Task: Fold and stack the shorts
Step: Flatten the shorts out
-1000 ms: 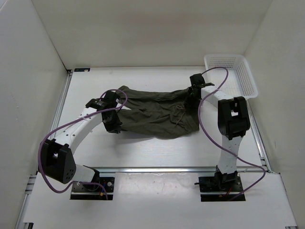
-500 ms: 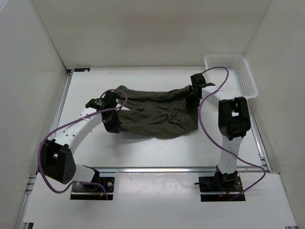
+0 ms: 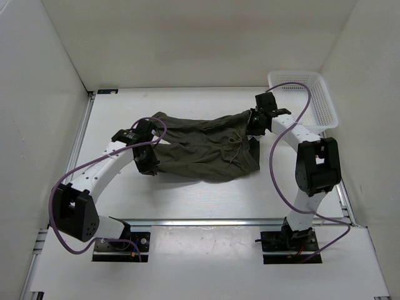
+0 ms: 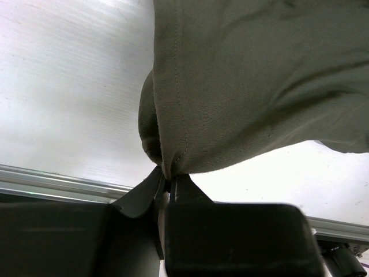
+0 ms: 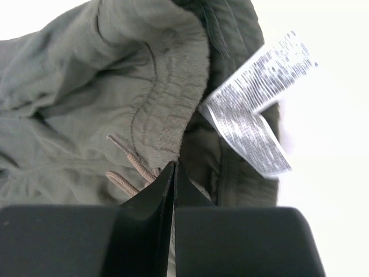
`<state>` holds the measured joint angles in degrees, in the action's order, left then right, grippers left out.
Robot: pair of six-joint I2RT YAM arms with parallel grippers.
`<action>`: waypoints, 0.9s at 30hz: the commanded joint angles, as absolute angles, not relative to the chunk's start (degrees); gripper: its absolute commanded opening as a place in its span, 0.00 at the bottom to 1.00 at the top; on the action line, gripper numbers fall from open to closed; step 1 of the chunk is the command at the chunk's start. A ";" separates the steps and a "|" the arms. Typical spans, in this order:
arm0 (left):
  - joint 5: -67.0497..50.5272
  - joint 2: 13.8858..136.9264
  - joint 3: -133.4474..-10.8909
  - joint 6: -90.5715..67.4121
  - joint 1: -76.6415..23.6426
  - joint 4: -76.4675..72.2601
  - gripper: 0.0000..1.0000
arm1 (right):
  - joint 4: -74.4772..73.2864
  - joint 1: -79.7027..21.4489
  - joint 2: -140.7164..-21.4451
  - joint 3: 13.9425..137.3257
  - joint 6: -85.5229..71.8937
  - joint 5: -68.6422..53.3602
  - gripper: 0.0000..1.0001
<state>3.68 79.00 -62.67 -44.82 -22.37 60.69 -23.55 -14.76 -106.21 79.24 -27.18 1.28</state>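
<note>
The shorts (image 3: 200,147) lie spread across the middle of the bench (image 3: 187,200), legs to the left and waistband to the right, not yet folded. The right hand (image 3: 255,127) has just snapped together at the waistband, apparently pinching it, and its elbow has swung out to the right. Both ends now seem secured, so a lift or fold can begin. The left hand (image 3: 148,164) stays clamped on a leg hem.

The right wrist view shows the drawstring (image 5: 130,170) and the white care label (image 5: 253,109) beside the closed fingertips. Only the left wrist view shows the hem bunched in the left hand's grip. The white basket (image 3: 306,94) appears solely from above.
</note>
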 commanded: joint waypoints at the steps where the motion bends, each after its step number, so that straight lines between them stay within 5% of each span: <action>1: 5.10 76.29 -63.72 -44.74 -22.59 61.61 0.11 | -22.32 -14.77 -100.03 78.13 -27.07 3.86 0.00; 14: 5.62 75.76 -64.25 -44.74 -22.59 62.14 0.11 | -27.42 -14.24 -95.10 73.13 -28.39 19.95 0.00; 23: 5.10 75.76 -64.25 -44.74 -22.59 62.14 0.11 | -28.04 -14.24 -105.03 75.23 -29.00 22.15 0.01; 26: 5.10 75.76 -64.25 -44.21 -22.59 62.14 0.11 | -28.65 -14.24 -102.41 75.15 -29.00 19.70 0.20; 27: 5.10 75.24 -64.25 -44.21 -22.59 62.14 0.11 | -28.65 -14.24 -100.91 74.19 -29.00 19.69 0.38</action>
